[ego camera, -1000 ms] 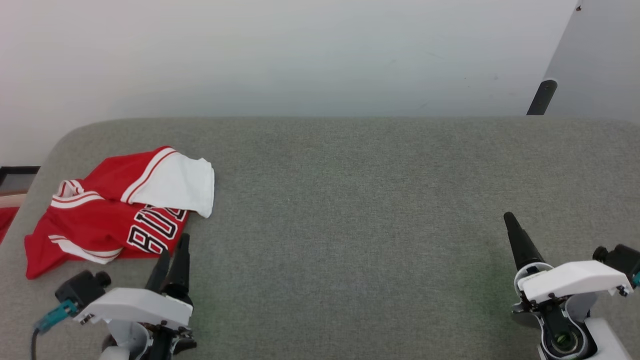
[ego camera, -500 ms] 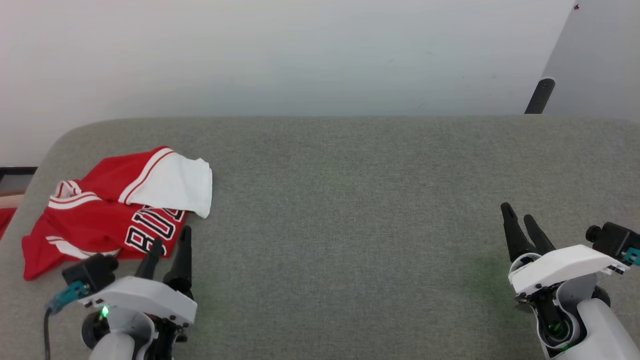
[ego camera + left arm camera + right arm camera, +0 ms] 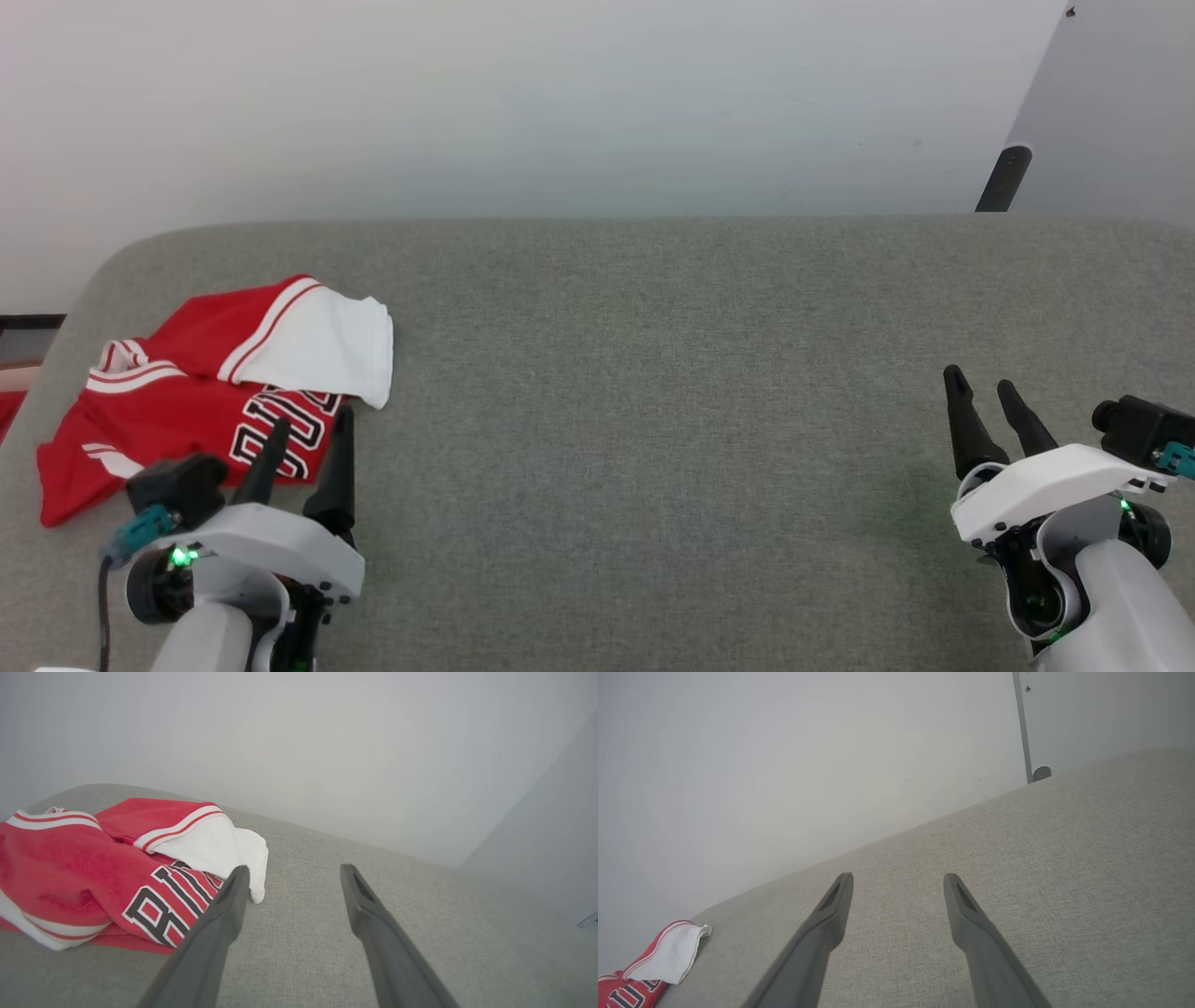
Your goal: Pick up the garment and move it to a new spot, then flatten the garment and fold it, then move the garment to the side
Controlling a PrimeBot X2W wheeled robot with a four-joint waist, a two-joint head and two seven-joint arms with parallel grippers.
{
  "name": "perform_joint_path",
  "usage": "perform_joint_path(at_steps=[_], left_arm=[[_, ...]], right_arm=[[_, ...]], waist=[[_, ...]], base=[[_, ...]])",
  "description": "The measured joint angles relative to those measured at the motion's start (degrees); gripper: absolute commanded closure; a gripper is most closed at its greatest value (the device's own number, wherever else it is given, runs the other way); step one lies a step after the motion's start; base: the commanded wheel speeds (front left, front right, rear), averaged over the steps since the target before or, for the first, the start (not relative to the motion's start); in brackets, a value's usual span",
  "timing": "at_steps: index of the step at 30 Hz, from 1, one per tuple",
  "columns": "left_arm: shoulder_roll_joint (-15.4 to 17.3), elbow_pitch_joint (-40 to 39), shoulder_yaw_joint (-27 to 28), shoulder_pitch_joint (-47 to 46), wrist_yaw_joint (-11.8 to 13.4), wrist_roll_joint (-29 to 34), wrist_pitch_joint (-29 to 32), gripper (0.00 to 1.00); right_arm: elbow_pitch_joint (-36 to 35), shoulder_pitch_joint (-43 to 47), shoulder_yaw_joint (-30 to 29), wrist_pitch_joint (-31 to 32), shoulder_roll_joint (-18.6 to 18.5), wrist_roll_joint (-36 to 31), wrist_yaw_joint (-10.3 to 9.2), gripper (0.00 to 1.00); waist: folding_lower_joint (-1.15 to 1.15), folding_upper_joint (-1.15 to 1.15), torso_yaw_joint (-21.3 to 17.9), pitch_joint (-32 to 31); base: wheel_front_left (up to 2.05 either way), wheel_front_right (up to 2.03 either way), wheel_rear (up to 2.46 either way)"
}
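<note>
Garment (image 3: 187, 392) — beside spread left pincer (image 3: 312, 418)

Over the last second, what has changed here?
The left hand advanced toward the red-and-white jersey, its fingers now overlapping the lettered edge in the head view. The right hand rolled, so both fingers show. Both stay open, holding nothing. The jersey lies crumpled as before on the grey fabric surface.
</note>
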Motion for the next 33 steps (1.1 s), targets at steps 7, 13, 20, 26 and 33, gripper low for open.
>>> perform_joint_path(at_steps=[7,13,20,26,33], left_arm=[[0.36,0.35,-0.1,-0.75,-0.16,4.24,-0.99,0.0],[0.67,1.12,-0.42,-0.89,-0.59,7.69,-1.8,0.0],[0.48,2.33,0.26,-1.67,-1.18,9.76,-2.75,0.0],[0.81,3.18,0.19,-2.29,-1.65,12.39,-3.38,0.0],[1.0,4.31,0.27,-2.83,-2.08,14.39,-4.28,0.0]], right_arm=[[0.36,-0.92,-0.87,-0.68,-0.01,-5.56,0.0,0.0],[0.55,-1.13,-1.0,-0.9,0.05,-8.99,0.0,0.0],[1.01,-1.48,-0.97,-1.1,-0.01,-11.31,0.01,0.0],[1.38,-1.92,-1.02,-1.66,-0.38,-13.04,0.0,0.0],[2.03,-2.34,-0.85,-2.65,-0.71,-15.26,0.01,0.0]], waist=[[0.0,0.0,-0.06,-0.21],[-0.01,0.0,-0.18,-0.3],[0.0,0.0,-0.34,-0.49],[0.0,0.0,-0.46,-0.69],[0.0,0.0,-0.76,-0.81]], base=[[0.0,0.0,0.0],[0.0,0.0,0.0],[0.0,0.0,0.0],[0.0,0.0,0.0],[0.0,0.0,0.0]])
